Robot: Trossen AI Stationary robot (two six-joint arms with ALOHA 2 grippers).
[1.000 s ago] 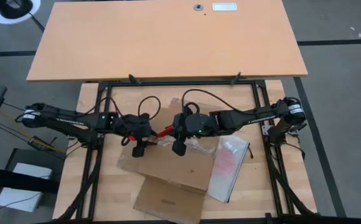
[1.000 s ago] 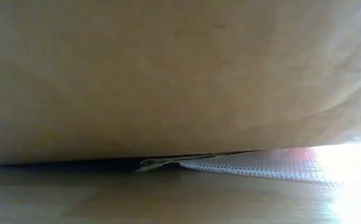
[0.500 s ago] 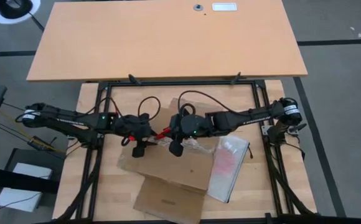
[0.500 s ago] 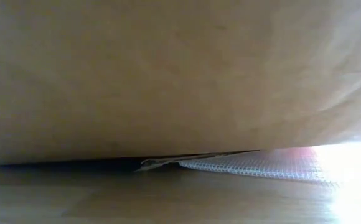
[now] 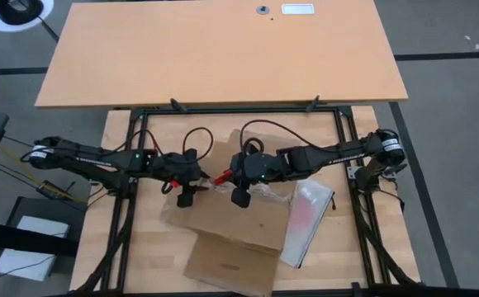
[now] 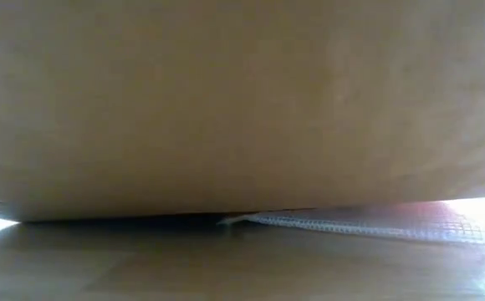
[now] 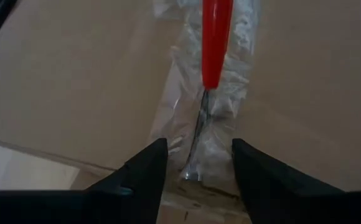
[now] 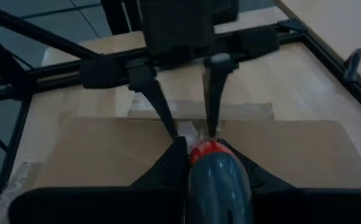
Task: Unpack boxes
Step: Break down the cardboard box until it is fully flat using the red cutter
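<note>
High view has both arms meeting over the middle of the cardboard carton, which lies on the table with a flap spread toward the near edge. The right gripper is clamped on the red-handled screwdriver, fingers closed tight around the handle. In the left wrist view the shaft runs from that red handle down along a strip of crinkled clear tape on the carton, and the tip lands right between the left gripper fingers. Those fingers stand wide apart, holding nothing, one on each side of the tape, right above the cardboard. Can't tell if they're actually touching it. A clear plastic bag with something red inside lies just past the right gripper, beside the carton. Low view is mostly a wall of cardboard, with a strip of table and the edge of the bag showing beneath it.
</note>
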